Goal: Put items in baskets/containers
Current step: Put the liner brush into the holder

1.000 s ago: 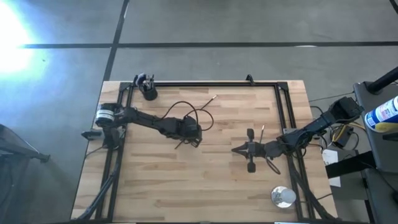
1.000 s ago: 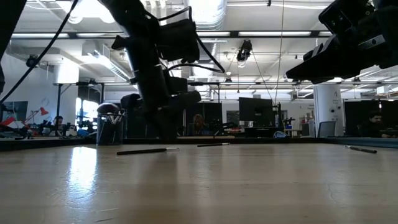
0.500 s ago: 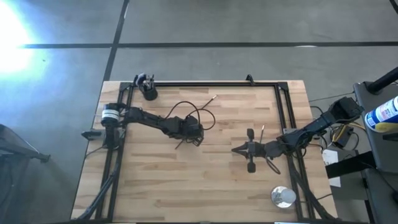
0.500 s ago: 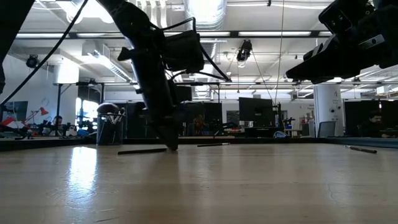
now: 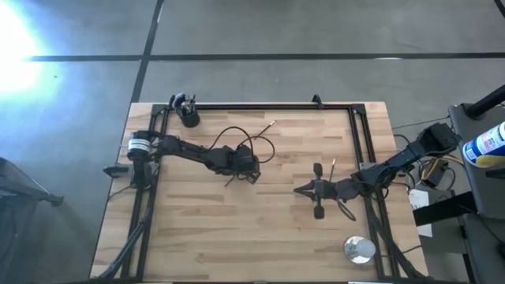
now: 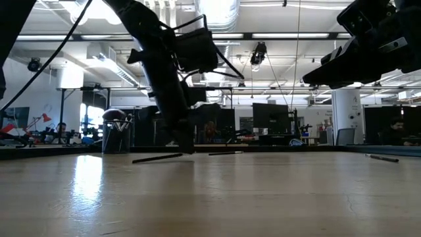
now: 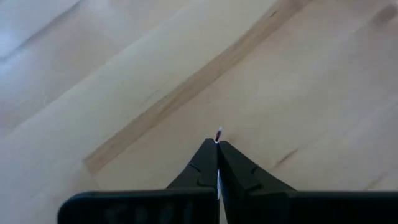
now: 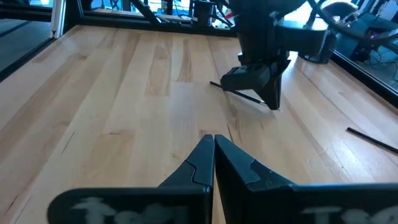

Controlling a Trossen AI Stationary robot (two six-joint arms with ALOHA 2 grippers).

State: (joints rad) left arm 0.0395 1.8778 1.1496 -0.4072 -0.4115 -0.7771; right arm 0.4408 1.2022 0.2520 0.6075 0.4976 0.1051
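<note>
A slim dark brush lies slanted on the wooden table near its middle, and my left gripper is shut on one end of it. The black cup stands at the table's far left corner with several brushes sticking up out of it. A pale-tipped brush lies flat near the far edge, and another lies flat at the right. My right gripper hovers shut and empty over the table's right half. My left gripper pinches the brush's end between its two fingertips, coming from above and pointing down. A small tip of the brush pokes out between the shut fingertips. The held end is raised a little, and the other end rests on the table.
A shiny silver round object sits at the near right corner. A black frame rail runs along the far edge and down both sides. A loose cable loops over the left arm. Bare wood lies in the near middle.
My left gripper has come down onto the dark brush, shut on its end and risen slightly. The held end has lifted off the wood while the other end stays down, so the brush now slants.
</note>
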